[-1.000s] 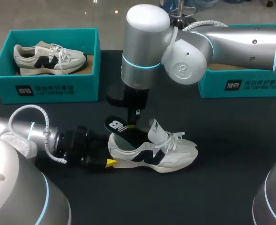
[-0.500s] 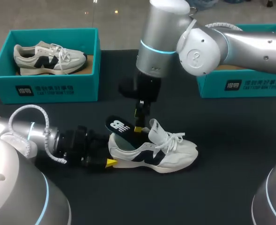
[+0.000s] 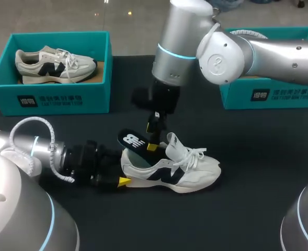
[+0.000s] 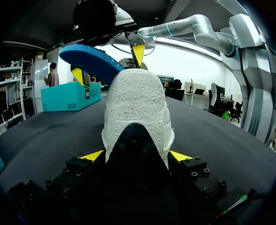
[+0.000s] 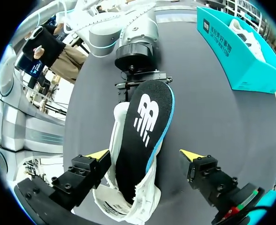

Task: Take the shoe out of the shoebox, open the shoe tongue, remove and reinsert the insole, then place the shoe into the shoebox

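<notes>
head view: left tool (image 3: 122,175) clamps shoe (image 3: 187,171), insole (image 3: 133,141) protruding.

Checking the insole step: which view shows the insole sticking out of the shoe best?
The right wrist view: the insole faces it full length, toe end tucked into the shoe. Head view shows only its raised heel end; left wrist view only its blue underside.

The sneaker (image 3: 169,170) is cream cloth, nubbly at the heel. The insole (image 5: 145,136) is matt black over blue foam. The shoebox (image 3: 96,97) is teal cardboard, and the table (image 3: 258,151) is matt black cloth.
</notes>
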`<control>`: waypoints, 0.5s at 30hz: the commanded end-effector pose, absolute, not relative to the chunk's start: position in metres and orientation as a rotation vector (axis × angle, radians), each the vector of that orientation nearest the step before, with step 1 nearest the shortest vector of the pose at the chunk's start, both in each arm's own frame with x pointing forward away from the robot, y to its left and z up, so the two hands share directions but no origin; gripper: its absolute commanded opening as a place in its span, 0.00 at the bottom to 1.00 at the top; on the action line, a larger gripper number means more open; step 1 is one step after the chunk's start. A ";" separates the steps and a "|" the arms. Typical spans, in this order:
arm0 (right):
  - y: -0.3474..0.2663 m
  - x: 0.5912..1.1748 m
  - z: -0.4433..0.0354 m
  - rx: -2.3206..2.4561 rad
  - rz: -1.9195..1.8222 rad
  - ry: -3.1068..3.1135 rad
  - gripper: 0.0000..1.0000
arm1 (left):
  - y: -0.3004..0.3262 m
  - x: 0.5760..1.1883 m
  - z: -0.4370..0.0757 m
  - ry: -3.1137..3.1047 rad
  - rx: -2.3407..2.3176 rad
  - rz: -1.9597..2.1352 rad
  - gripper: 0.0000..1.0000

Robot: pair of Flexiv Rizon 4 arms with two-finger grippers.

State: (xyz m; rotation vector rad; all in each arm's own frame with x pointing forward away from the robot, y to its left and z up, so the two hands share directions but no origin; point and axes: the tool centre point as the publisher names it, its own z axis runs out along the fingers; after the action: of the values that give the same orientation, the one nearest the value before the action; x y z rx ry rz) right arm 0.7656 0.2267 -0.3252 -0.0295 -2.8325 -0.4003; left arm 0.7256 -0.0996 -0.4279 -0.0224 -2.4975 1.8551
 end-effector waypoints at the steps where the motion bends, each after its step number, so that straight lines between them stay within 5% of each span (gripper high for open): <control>1: 0.234 0.763 -0.333 -0.028 -0.406 -2.822 0.93 | -0.100 0.726 -0.430 -2.499 -0.021 1.854 0.00; 6: 0.239 0.760 -0.336 -0.027 -0.415 -2.808 0.78 | -0.100 0.726 -0.430 -2.499 -0.021 1.854 0.00; 7: 0.240 0.760 -0.336 -0.026 -0.416 -2.807 0.69 | -0.100 0.726 -0.430 -2.499 -0.021 1.854 0.00; 8: 0.240 0.759 -0.336 -0.026 -0.416 -2.807 0.50 | -0.100 0.726 -0.430 -2.499 -0.021 1.854 0.00; 11: 0.243 0.758 -0.336 -0.027 -0.420 -2.805 0.22 | -0.100 0.726 -0.430 -2.499 -0.021 1.854 0.00; 12: 0.244 0.758 -0.336 -0.026 -0.421 -2.804 0.00 | -0.100 0.726 -0.430 -2.499 -0.021 1.854 0.00; 15: 0.247 0.759 -0.334 -0.025 -0.424 -2.804 0.00 | -0.100 0.726 -0.430 -2.499 -0.021 1.854 0.00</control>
State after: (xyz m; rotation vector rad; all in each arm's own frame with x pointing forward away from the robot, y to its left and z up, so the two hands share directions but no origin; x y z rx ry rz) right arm 0.7581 0.2425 -0.3339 -0.0245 -2.8043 -0.4312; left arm 0.7256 -0.0996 -0.4279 -0.0224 -2.4975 1.8550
